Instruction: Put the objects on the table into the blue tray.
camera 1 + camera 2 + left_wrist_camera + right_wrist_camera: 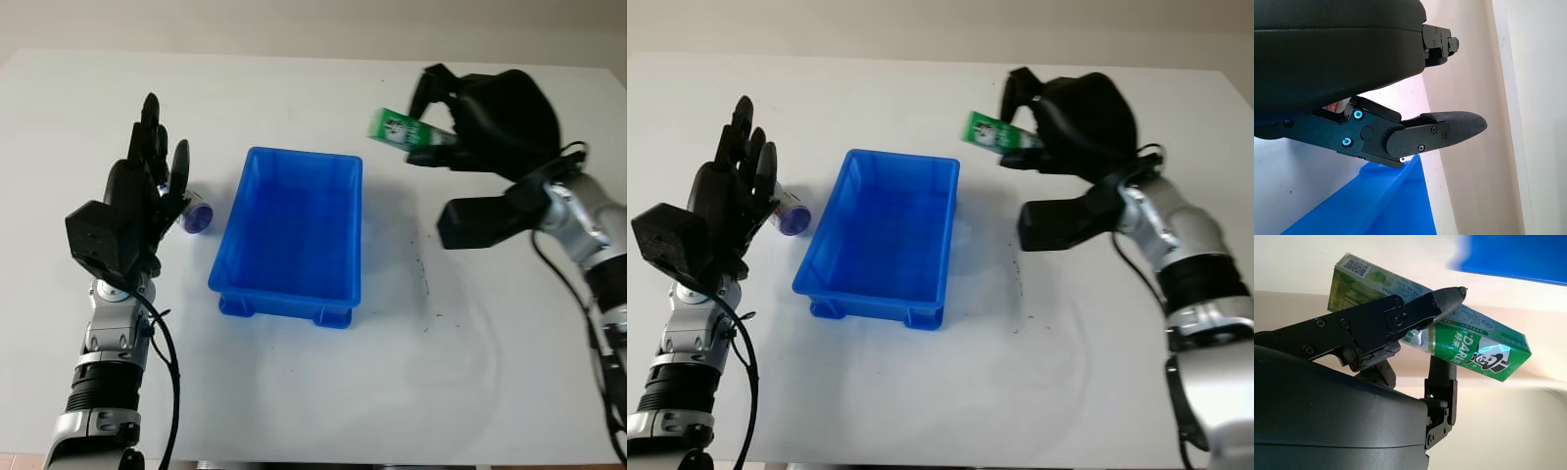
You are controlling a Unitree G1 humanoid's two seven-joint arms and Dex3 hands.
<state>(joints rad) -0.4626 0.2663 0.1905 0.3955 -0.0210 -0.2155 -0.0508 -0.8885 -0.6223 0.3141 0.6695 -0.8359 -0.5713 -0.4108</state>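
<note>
The right hand (pixel 460 122) is raised above the white table (pixel 323 392), to the right of the blue tray (pixel 290 235) and near its far right corner, with its fingers (pixel 1415 313) clamped on a green toothpaste box (pixel 1449 340) whose free end points toward the tray. The left hand (pixel 142 196) is open and held upright to the left of the tray, and a small purple-capped container (pixel 197 217) lies on the table between that hand and the tray's left wall; the tray itself has nothing inside it
</note>
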